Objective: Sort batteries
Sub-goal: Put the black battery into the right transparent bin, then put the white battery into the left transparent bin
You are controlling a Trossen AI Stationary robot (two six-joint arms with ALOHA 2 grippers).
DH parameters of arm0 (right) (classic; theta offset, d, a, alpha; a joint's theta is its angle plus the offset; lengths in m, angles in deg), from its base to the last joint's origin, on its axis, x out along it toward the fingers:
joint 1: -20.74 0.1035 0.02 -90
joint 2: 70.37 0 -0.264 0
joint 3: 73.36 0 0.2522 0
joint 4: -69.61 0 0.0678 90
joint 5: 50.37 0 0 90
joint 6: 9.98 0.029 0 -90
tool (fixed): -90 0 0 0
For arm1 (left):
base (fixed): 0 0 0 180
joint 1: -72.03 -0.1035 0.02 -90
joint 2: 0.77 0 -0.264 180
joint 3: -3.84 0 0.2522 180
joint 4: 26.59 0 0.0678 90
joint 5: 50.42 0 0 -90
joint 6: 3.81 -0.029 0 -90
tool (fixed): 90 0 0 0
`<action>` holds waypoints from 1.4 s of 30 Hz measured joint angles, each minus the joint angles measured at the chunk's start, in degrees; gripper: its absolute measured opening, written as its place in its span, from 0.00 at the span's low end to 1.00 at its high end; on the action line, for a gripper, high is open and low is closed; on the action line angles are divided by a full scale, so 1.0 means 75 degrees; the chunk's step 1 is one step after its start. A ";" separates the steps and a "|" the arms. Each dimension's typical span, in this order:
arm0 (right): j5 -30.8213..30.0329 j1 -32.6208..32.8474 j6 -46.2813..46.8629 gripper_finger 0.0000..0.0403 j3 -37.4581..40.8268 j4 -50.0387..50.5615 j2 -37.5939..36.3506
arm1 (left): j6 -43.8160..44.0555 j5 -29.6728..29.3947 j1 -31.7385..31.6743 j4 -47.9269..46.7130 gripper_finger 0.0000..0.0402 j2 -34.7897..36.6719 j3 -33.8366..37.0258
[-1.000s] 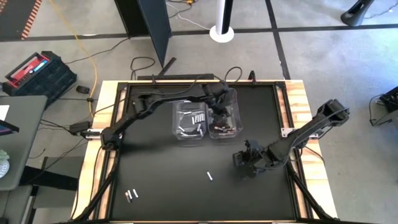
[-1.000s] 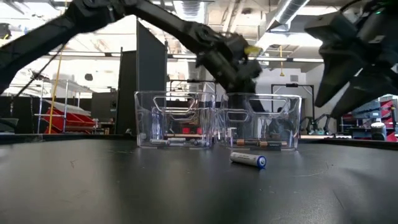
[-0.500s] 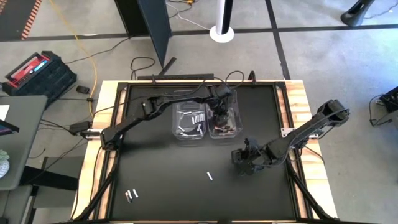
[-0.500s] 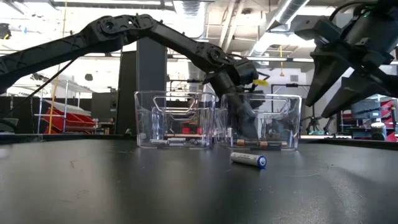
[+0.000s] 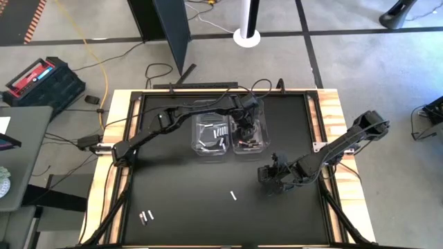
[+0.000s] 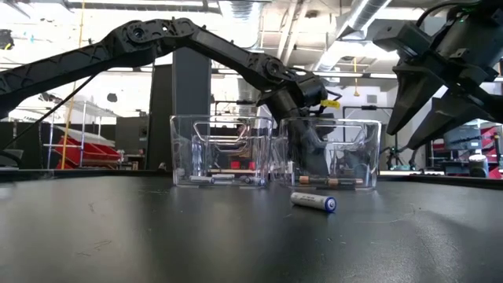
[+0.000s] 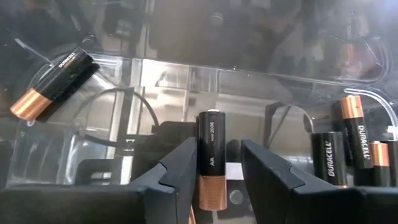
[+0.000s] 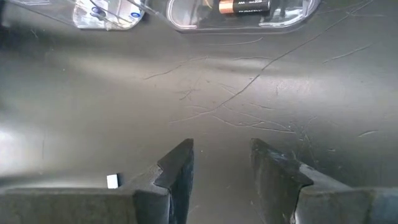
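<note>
Two clear bins stand side by side at the table's far middle. The left bin holds silvery-white batteries, the right bin dark copper-ended ones. My left gripper reaches down into the right bin, open, with one dark battery upright between its fingers. A white battery lies on the table's middle, and three more lie near the near left corner. My right gripper hovers open over bare table on the right. My left gripper has the dark battery close along the inner side of one finger, copper end toward the gripper's palm. A clear gap separates it from the other finger. Whether the battery touches the near finger, I cannot tell.
The bins' clear walls enclose the left gripper's fingers. Another dark battery lies apart inside the right bin. The black table surface lies open between the bins and the near edge. Wooden rails frame the table.
My left gripper has sunk from above the rim down into the right bin and tipped more steeply downward, then kept still there.
</note>
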State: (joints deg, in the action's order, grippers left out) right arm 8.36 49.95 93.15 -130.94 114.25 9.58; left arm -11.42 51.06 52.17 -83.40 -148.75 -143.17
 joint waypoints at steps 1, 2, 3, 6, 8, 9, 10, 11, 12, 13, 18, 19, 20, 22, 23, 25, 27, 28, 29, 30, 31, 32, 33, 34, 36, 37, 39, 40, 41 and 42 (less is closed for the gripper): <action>-0.0003 0.0000 -0.0011 0.43 0.0000 0.0000 0.0000 | 0.0056 -0.0011 0.0000 -0.0040 0.31 0.0014 0.0000; -0.0003 0.0009 -0.0028 0.43 -0.0002 -0.0003 0.0000 | 0.0133 -0.0011 -0.0005 -0.0083 0.32 0.0056 -0.0025; -0.0003 0.0025 -0.0103 0.43 -0.0003 -0.0012 0.0000 | 0.0215 -0.0024 -0.0017 -0.0222 0.32 0.0109 -0.0082; -0.0006 0.0106 -0.0201 0.43 -0.0006 -0.0015 0.0000 | 0.0306 -0.0028 -0.0039 -0.0356 0.32 0.0362 -0.0200; -0.0006 0.0185 -0.0216 0.43 -0.0006 0.0029 0.0000 | 0.0345 -0.0032 -0.0050 -0.0412 0.32 0.0659 -0.0150; -0.0006 0.0230 -0.0219 0.43 -0.0006 0.0026 0.0000 | 0.0405 -0.0046 -0.0052 -0.0409 0.32 0.0809 -0.0152; -0.0003 0.0284 -0.0226 0.43 -0.0006 0.0026 0.0000 | 0.0474 -0.0056 -0.0051 -0.0496 0.32 0.0951 -0.0154; -0.0005 0.0346 -0.0225 0.43 -0.0006 0.0043 0.0000 | 0.0554 -0.0055 -0.0050 -0.0632 0.32 0.1077 -0.0154; -0.0010 0.0406 -0.0232 0.43 -0.0006 0.0045 0.0000 | 0.0640 -0.0055 -0.0041 -0.0720 0.32 0.1190 -0.0154; -0.0008 0.0476 -0.0242 0.43 -0.0006 0.0045 0.0000 | 0.0710 -0.0064 -0.0017 -0.0808 0.32 0.1319 -0.0152; -0.0007 0.0848 -0.0412 0.43 -0.0006 0.0009 0.0000 | 0.1318 -0.0071 0.0158 -0.1669 0.32 0.1890 -0.0152; -0.0009 0.0922 -0.0414 0.43 -0.0006 -0.0007 0.0000 | 0.1397 -0.0068 0.0222 -0.1920 0.32 0.1954 -0.0152; -0.0006 0.0998 -0.0417 0.43 -0.0006 -0.0017 0.0000 | 0.1399 -0.0073 0.0299 -0.2168 0.32 0.2016 -0.0152; -0.0006 0.1166 -0.0414 0.43 -0.0006 -0.0007 0.0000 | 0.1366 -0.0162 0.0537 -0.2658 0.32 0.2091 -0.0146; -0.0006 0.1249 -0.0414 0.43 -0.0006 -0.0018 0.0000 | 0.1366 -0.0257 0.0710 -0.2797 0.32 0.2114 -0.0146; -0.0006 0.1410 -0.0414 0.43 -0.0006 -0.0012 0.0000 | 0.1367 -0.0610 0.1104 -0.3051 0.32 0.2194 -0.0122; -0.0006 0.1556 -0.0414 0.43 -0.0006 -0.0013 0.0000 | 0.1368 -0.1029 0.1534 -0.3063 0.32 0.2249 0.0057; -0.0006 0.1626 -0.0414 0.43 -0.0006 -0.0016 0.0000 | 0.1373 -0.1199 0.1723 -0.2995 0.32 0.2269 0.0135; -0.0006 0.1692 -0.0414 0.43 -0.0006 -0.0017 0.0000 | 0.1378 -0.1350 0.1911 -0.2984 0.32 0.2265 0.0205; -0.0006 0.1760 -0.0414 0.43 -0.0006 -0.0022 0.0000 | 0.1392 -0.1445 0.2090 -0.2980 0.32 0.2261 0.0281; -0.0006 0.1832 -0.0414 0.43 -0.0006 -0.0032 0.0000 | 0.1410 -0.1515 0.2258 -0.2918 0.32 0.2262 0.0384; -0.0007 0.1903 -0.0414 0.43 -0.0006 -0.0026 0.0000 | 0.1473 -0.1558 0.2432 -0.2797 0.32 0.2267 0.0487; -0.0006 0.1979 -0.0416 0.43 -0.0006 -0.0029 0.0000 | 0.1584 -0.1584 0.2595 -0.2696 0.32 0.2273 0.0572; -0.0006 0.2048 -0.0417 0.43 -0.0006 -0.0032 0.0000 | 0.1703 -0.1616 0.2760 -0.2668 0.32 0.2281 0.0639; -0.0006 0.2184 -0.0414 0.43 -0.0006 -0.0026 0.0000 | 0.1907 -0.1737 0.3066 -0.2599 0.32 0.2281 0.0760; -0.0006 0.2251 -0.0414 0.43 -0.0006 -0.0026 0.0000 | 0.2005 -0.1804 0.3205 -0.2500 0.32 0.2284 0.0819; -0.0006 0.2359 -0.0414 0.43 -0.0006 -0.0026 0.0000 | 0.2156 -0.2025 0.3463 -0.2336 0.32 0.2284 0.0927; -0.0006 0.2406 -0.0417 0.43 -0.0006 -0.0026 0.0000 | 0.2199 -0.2099 0.3587 -0.2273 0.32 0.2284 0.0949; -0.0003 0.2446 -0.0417 0.43 -0.0006 -0.0024 0.0000 | 0.2202 -0.2148 0.3703 -0.2225 0.32 0.2281 0.0953; -0.0006 0.2485 -0.0417 0.43 -0.0006 -0.0014 0.0000 | 0.2156 -0.2153 0.3820 -0.2179 0.32 0.2281 0.0953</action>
State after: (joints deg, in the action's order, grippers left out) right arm 8.32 68.59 90.02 -130.98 114.14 9.58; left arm 4.75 34.92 80.82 -99.74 -131.64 -136.02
